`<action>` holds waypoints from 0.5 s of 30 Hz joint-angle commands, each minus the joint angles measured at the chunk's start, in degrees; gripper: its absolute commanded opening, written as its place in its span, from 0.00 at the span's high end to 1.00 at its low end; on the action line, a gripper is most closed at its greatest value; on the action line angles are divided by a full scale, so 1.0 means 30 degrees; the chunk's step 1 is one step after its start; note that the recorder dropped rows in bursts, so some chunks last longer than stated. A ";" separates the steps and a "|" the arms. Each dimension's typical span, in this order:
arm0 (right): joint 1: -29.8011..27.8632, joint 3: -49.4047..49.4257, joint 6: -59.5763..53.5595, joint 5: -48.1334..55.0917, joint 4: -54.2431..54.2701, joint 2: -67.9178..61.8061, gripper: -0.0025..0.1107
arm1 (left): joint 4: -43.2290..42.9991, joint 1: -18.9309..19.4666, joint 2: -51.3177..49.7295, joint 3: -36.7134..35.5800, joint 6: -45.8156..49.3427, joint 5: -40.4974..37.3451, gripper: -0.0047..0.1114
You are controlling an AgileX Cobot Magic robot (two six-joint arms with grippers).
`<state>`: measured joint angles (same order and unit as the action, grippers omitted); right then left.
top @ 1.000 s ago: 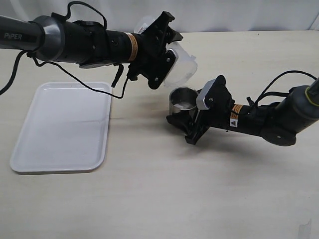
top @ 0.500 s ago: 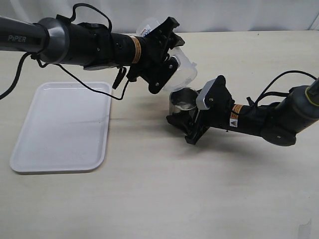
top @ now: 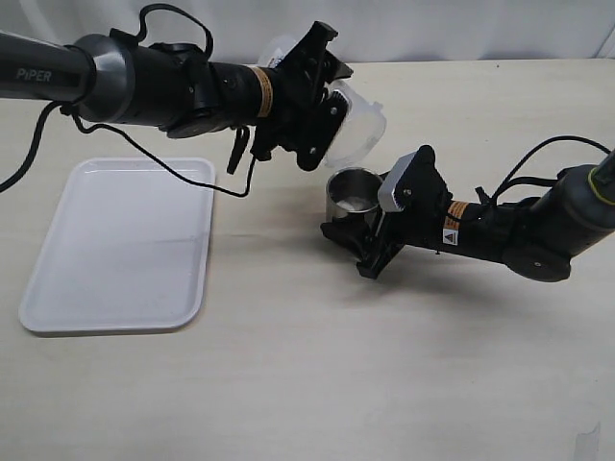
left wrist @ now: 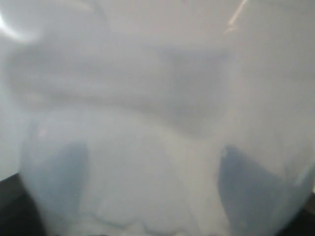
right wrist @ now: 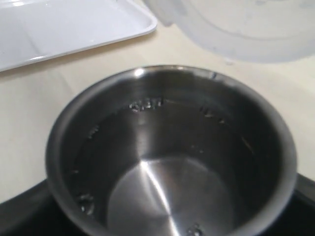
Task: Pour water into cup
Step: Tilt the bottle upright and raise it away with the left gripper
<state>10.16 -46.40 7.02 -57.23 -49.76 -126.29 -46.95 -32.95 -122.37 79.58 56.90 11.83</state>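
Note:
The steel cup (top: 352,192) stands on the table with my right gripper (top: 363,215) shut around its wall. In the right wrist view the cup (right wrist: 172,152) is at least about half full of clear water (right wrist: 162,167) with small bubbles at its edge. A translucent plastic beaker (top: 359,130) hangs tilted just above and behind the cup, its mouth toward it, with my left gripper (top: 323,96) shut on it. In the left wrist view the beaker (left wrist: 147,113) fills the frame, and the fingers (left wrist: 246,182) show as dark shapes through the plastic.
A white tray (top: 125,240) lies on the table to the left, under the left arm's cable; its corner (right wrist: 74,24) shows in the right wrist view. Both arms reach in low over the tabletop from opposite sides.
Half a second ago the beaker dipped close over the cup; now it has lifted and tipped back a little. The right gripper and cup have not moved.

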 commanded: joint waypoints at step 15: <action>0.0004 -0.0089 -0.0058 -0.0526 -0.0062 0.0072 0.94 | 0.1552 -0.0135 0.0246 -0.0043 -1.3159 -0.2482 0.96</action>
<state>10.16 -46.40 7.02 -57.23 -49.76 -126.29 -43.20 -32.95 -122.37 79.58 25.60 6.64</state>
